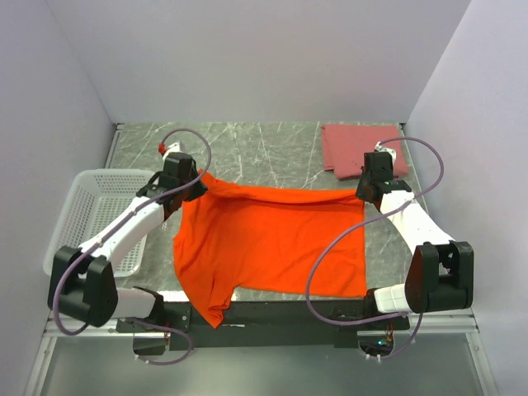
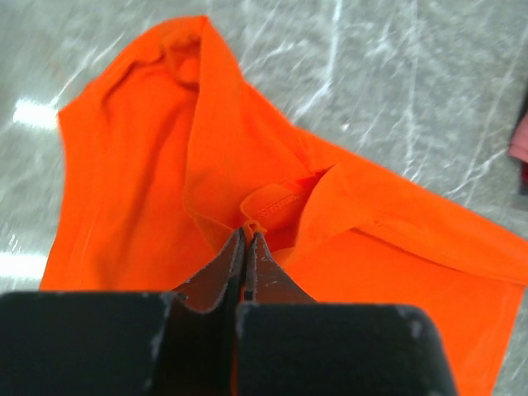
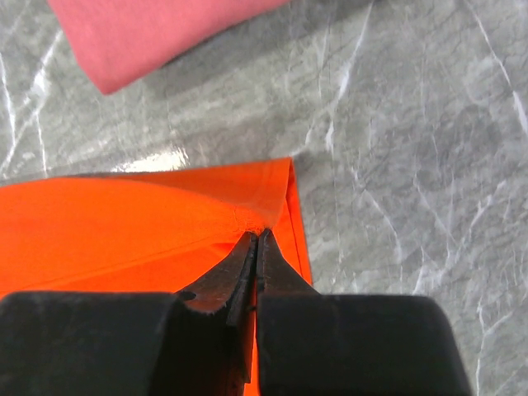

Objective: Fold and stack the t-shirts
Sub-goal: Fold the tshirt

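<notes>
The bright orange t-shirt lies spread over the middle of the table, one sleeve hanging over the near edge. My left gripper is shut on its far left corner, near the collar. My right gripper is shut on its far right corner by the hem. The far edge is stretched between the two and lifted a little. The dusty pink t-shirt lies folded at the far right of the table; it also shows in the right wrist view.
A white plastic mesh basket stands at the left edge of the table, under my left arm. Grey marble tabletop lies beyond the orange shirt. Walls close in on three sides.
</notes>
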`<action>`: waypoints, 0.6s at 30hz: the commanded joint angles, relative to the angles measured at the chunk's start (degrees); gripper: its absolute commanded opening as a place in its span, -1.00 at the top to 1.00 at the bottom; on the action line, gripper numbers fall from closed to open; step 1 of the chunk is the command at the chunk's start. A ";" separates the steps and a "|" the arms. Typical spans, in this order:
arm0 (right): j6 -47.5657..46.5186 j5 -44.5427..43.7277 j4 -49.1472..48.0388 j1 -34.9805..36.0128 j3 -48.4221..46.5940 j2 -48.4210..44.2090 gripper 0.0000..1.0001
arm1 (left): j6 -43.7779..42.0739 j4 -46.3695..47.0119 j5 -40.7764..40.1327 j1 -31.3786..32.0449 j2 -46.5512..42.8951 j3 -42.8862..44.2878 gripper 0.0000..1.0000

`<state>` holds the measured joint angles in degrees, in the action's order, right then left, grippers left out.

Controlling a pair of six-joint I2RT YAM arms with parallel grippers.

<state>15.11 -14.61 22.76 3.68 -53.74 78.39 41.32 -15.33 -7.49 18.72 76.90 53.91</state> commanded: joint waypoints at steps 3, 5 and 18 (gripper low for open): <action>0.62 -1.03 1.05 -0.43 1.26 -2.10 1.00 | 5.96 -8.65 -8.24 1.84 -7.63 -2.58 0.99; 0.62 -0.51 0.79 -0.43 1.70 -2.71 1.00 | 7.62 -9.45 -7.37 2.28 -9.22 -4.42 0.99; 9.05 1.94 4.92 -0.34 8.89 -4.56 0.81 | 21.44 -17.45 -2.37 7.29 -20.82 -17.78 0.66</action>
<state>19.05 -13.69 24.91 3.68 -47.97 76.49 59.24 -30.22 -11.62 25.41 59.22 37.58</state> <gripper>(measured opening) 0.081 0.141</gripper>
